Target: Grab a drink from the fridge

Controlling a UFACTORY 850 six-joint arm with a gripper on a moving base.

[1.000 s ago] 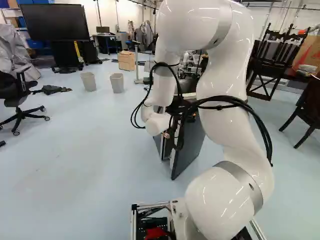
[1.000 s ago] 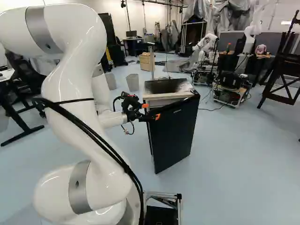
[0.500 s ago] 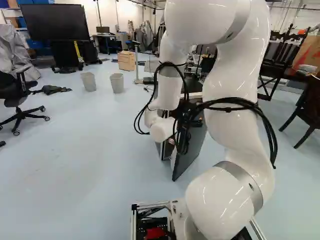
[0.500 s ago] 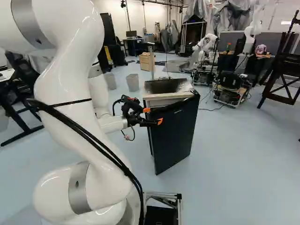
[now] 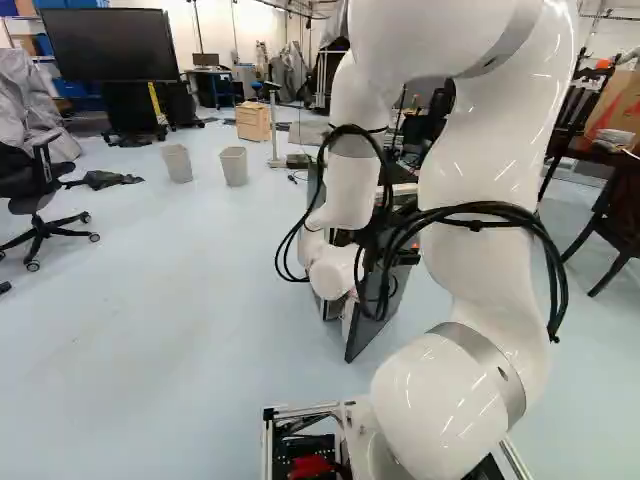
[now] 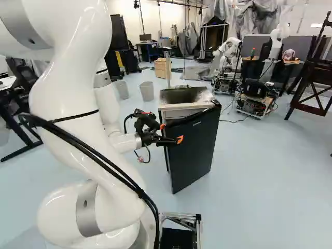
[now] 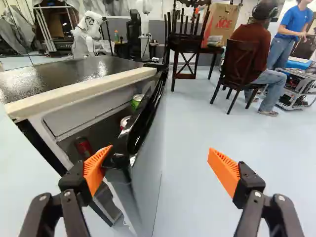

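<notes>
In the right base view my gripper [image 6: 171, 133] is at the fridge's near side, by the upper edge of its black door [image 6: 193, 150]. The fridge [image 6: 188, 110] has its door ajar. The wrist view shows the gripper [image 7: 159, 165] open, its fingers wide apart. One orange pad [image 7: 96, 169] is on the inner side at the door's free corner, seemingly against it; the other is well clear of the outer face. Through the gap appear a green can [image 7: 137, 101], a can with a silver top [image 7: 125, 121] and a dark red can [image 7: 84, 147]. Their lower parts are hidden.
Beyond the door, a wooden chair [image 7: 186, 49] and a seated person on another chair are in the wrist view. Another robot [image 6: 228, 54] stands behind the fridge. Two bins [image 5: 234, 166] are farther off in the left base view.
My arm has swung, and its gripper has moved a little outward along the door's edge. Base, fridge and door look unmoved; the fingers remain apart.
</notes>
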